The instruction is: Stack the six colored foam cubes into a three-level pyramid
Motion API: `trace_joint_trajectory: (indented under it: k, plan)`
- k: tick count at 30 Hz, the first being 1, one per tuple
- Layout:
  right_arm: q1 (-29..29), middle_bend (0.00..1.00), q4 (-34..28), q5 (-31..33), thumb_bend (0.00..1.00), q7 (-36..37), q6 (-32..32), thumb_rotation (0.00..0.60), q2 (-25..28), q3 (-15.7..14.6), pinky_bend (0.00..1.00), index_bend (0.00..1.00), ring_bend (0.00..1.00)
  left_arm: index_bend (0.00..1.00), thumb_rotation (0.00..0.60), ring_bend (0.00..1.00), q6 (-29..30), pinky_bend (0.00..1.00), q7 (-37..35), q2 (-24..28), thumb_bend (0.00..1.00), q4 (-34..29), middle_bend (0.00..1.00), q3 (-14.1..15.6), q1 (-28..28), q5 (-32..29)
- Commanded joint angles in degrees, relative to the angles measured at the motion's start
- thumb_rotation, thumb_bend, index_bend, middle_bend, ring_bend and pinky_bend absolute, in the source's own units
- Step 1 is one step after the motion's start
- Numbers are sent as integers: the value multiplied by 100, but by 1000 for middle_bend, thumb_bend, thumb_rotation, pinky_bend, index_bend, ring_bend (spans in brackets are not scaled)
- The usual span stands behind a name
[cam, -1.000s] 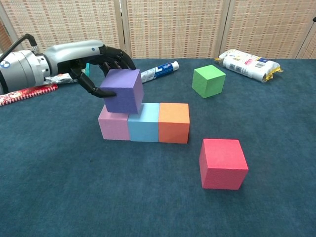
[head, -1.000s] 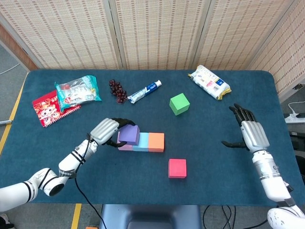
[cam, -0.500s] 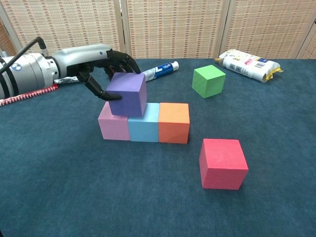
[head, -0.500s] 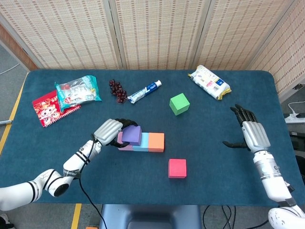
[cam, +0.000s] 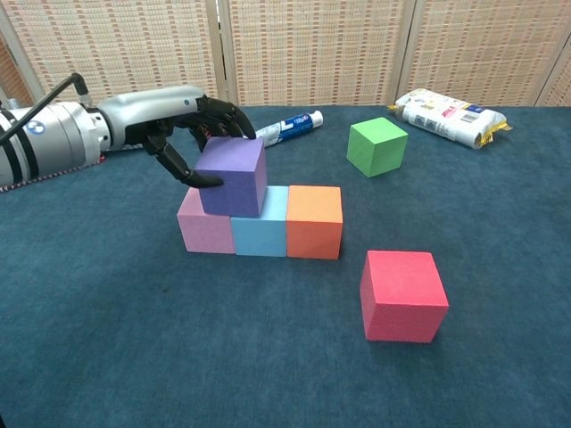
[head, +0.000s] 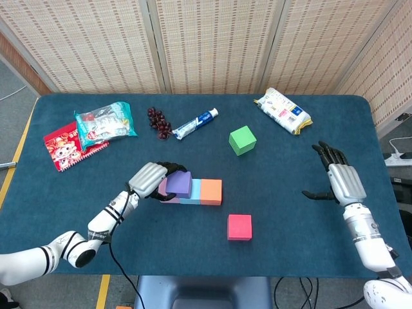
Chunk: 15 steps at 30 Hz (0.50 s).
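Observation:
A row of three cubes sits mid-table: pink [cam: 204, 230], light blue [cam: 261, 234] and orange [cam: 314, 220] [head: 211, 191]. A purple cube [cam: 233, 176] [head: 179, 183] rests on top, over the seam between the pink and light blue ones. My left hand [cam: 183, 120] [head: 149, 179] grips the purple cube from its left and back. The green cube [cam: 376, 146] [head: 242, 140] lies alone farther back. A red cube [cam: 402, 295] [head: 239, 226] lies alone toward the front. My right hand [head: 340, 178] hovers open at the table's right side, holding nothing.
At the back lie a toothpaste tube [head: 195, 123], a dark grape bunch [head: 159, 122], a white snack bag [head: 282, 110], and at the left a teal packet [head: 104, 121] over a red packet [head: 66, 144]. A folding screen stands behind the table.
My left hand carried the purple cube slightly right and down onto the pink and light blue cubes. The right hand barely moved.

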Motion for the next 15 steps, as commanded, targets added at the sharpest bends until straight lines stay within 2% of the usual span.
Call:
trace_joint_trajectory:
  k: [1, 15]
  plan:
    - [0, 0, 9, 0, 154, 6, -11, 600, -3, 3, 0, 0, 0, 370, 600, 273, -3, 346, 14, -13, 314, 5, 334, 9, -4, -6]
    - [-8, 0, 33, -11, 154, 33, -36, 600, -6, 34, 0, 0, 0, 362, 600, 271, 19, 340, 18, -7, 315, 38, 330, 24, -4, -15]
